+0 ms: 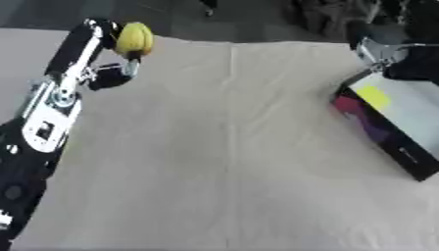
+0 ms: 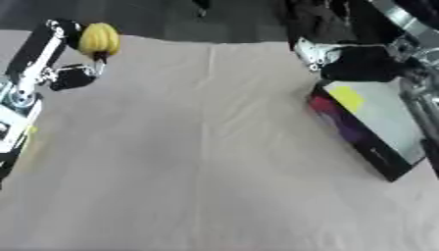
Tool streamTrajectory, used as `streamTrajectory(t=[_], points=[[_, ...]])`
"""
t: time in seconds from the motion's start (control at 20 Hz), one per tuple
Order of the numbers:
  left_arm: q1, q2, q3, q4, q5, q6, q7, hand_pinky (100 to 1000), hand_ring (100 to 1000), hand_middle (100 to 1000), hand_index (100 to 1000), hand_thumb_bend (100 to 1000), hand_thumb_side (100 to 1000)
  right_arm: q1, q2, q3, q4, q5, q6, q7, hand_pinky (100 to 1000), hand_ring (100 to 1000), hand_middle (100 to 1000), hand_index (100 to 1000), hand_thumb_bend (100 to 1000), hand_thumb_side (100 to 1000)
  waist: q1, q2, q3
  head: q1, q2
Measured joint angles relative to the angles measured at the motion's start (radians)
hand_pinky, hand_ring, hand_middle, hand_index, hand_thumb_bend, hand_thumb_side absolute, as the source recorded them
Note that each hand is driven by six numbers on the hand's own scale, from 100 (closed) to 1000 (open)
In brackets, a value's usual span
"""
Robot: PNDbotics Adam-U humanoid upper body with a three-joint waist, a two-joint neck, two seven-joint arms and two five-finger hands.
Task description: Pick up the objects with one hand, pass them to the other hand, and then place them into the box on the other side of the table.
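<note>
A yellow, rounded object (image 1: 134, 39) is raised above the table's far left corner, and my left hand (image 1: 109, 74) is shut on it. The left arm runs up the left side of the view. On the right lies an open box (image 2: 356, 133) with dark walls and a pale inside, set askew. A yellow patch (image 2: 347, 97) shows inside it near its far end. My right hand (image 2: 362, 63) hangs as a dark shape over the box's far corner, with its arm coming in from the upper right. How that hand's fingers stand is hidden.
A beige cloth (image 1: 231, 157) with a centre crease covers the table. Dark floor and dark shapes (image 2: 317, 19) lie beyond the far edge. The box's near corner (image 1: 422, 176) reaches toward the right edge.
</note>
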Motion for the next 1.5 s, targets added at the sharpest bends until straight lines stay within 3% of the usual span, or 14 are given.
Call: streamTrajectory(t=[0.65, 1.5], points=[[0.036, -0.07, -0.018, -0.032, 0.002, -0.027, 0.003, 629, 515, 492, 598, 100, 234, -0.065, 0.045, 0.074, 0.069, 0.114, -0.009, 0.085, 1000, 1000, 1000, 987, 100, 102, -0.005, -0.005, -0.002, -0.01, 0.01], [0.045, -0.121, -0.051, -0.044, 0.023, -0.101, -0.026, 629, 512, 489, 598, 100, 263, -0.162, 0.091, 0.16, 0.18, 0.193, -0.063, 0.156, 997, 1000, 1000, 1000, 100, 100, -0.012, -0.006, 0.001, -0.031, 0.027]])
